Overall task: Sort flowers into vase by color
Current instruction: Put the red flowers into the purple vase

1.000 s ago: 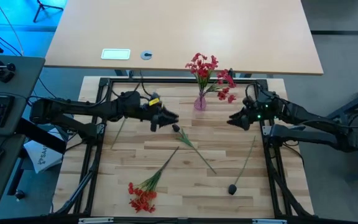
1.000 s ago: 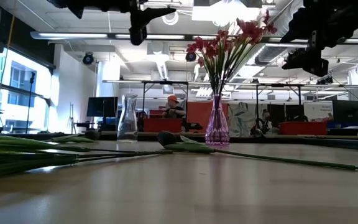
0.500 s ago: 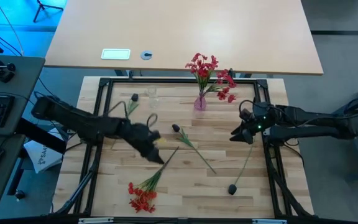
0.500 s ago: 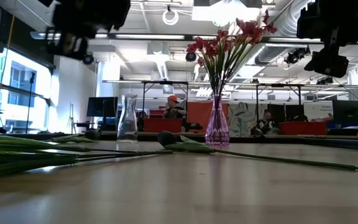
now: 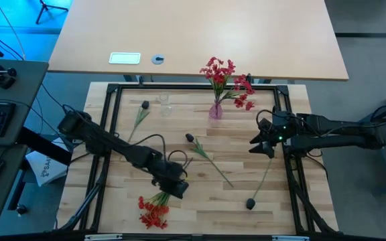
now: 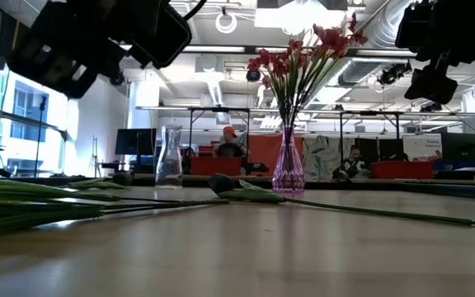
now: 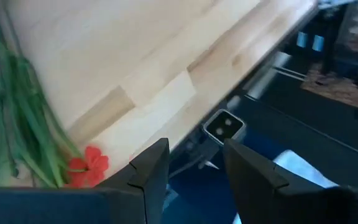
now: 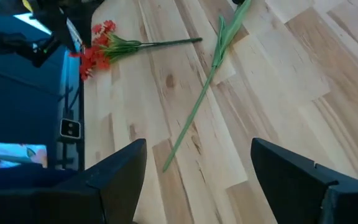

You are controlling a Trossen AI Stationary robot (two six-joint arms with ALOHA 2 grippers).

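A red spray [image 5: 154, 209] lies flat near the table's near edge, blossoms [image 7: 87, 167] toward that edge. My left gripper [image 5: 174, 188] hovers open above its stems [image 7: 23, 124], well off the table in the low view [image 6: 97, 37]. Three dark buds lie flat: one [image 5: 144, 105] far left, one [image 5: 189, 138] in the middle with a long stem [image 8: 197, 106], one [image 5: 250, 203] near right. A purple vase [image 5: 216, 110] holds red flowers [image 6: 299, 58]. A clear vase [image 5: 165, 104] stands to its left. My right gripper [image 5: 259, 144] waits open at the right side [image 8: 197, 162].
A black metal frame [image 5: 112, 90] borders the wooden table top. The middle bud's stem [image 5: 216, 169] runs slantwise across the centre. The right bud's stem [image 5: 265, 173] lies just below my right gripper. A larger desk [image 5: 193, 40] stands beyond the far edge.
My left gripper has swept from the far middle of the table, beside the clear vase, toward the near edge and now hangs over the red spray's stems. That uncovered the clear vase and the far-left bud. My right gripper has shifted slightly toward the near edge.
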